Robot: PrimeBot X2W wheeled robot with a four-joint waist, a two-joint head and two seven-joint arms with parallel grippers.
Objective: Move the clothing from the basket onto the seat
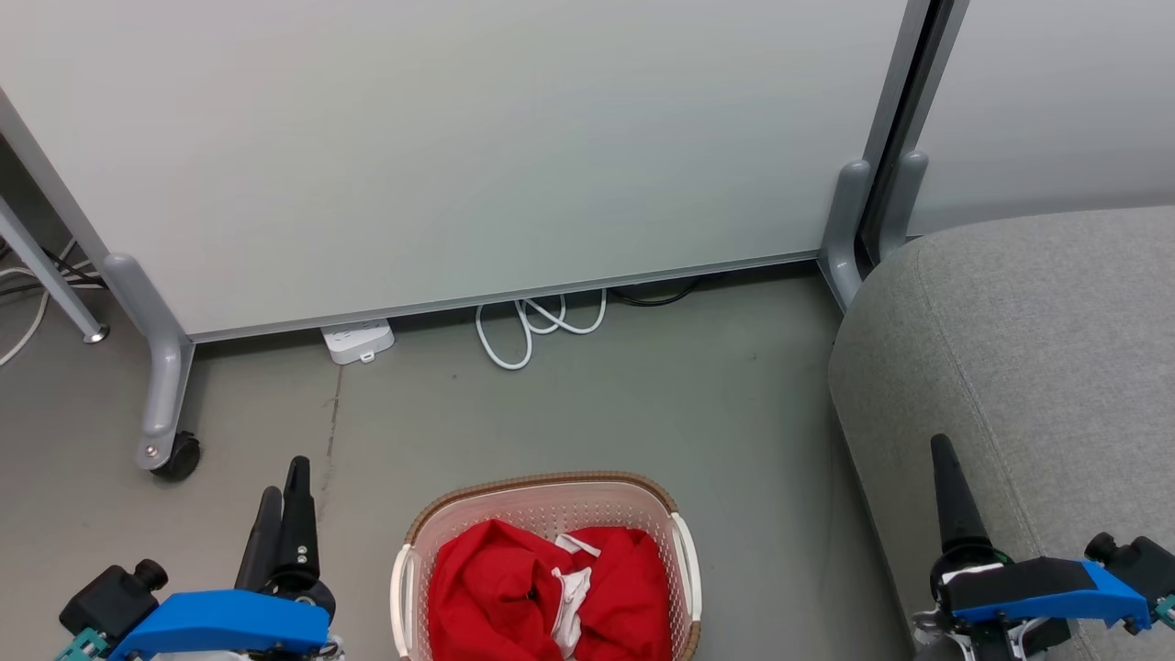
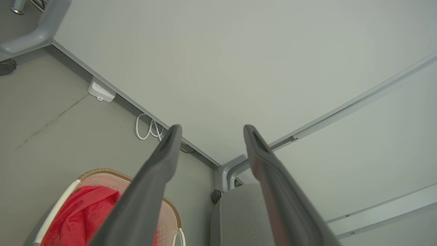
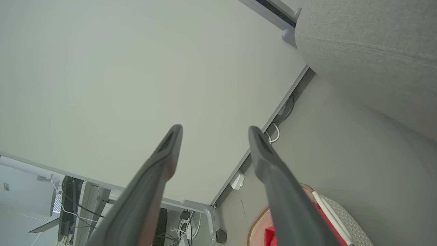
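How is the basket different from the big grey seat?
The basket is small; the seat is far bigger. The basket is cream plastic with holes; the seat is grey woven fabric. The basket holds red clothing; the seat's visible part is bare. Both have rounded corners.

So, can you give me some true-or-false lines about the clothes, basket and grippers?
1. The red clothing lies in the laundry basket. True.
2. A garment already lies on the grey seat. False: all the red fabric in view is in the basket.
3. The left gripper is shut on fabric. False: its jaws stand apart, holding nothing.
4. The right gripper is open. True.
5. The basket stands on the floor, left of the seat. True.
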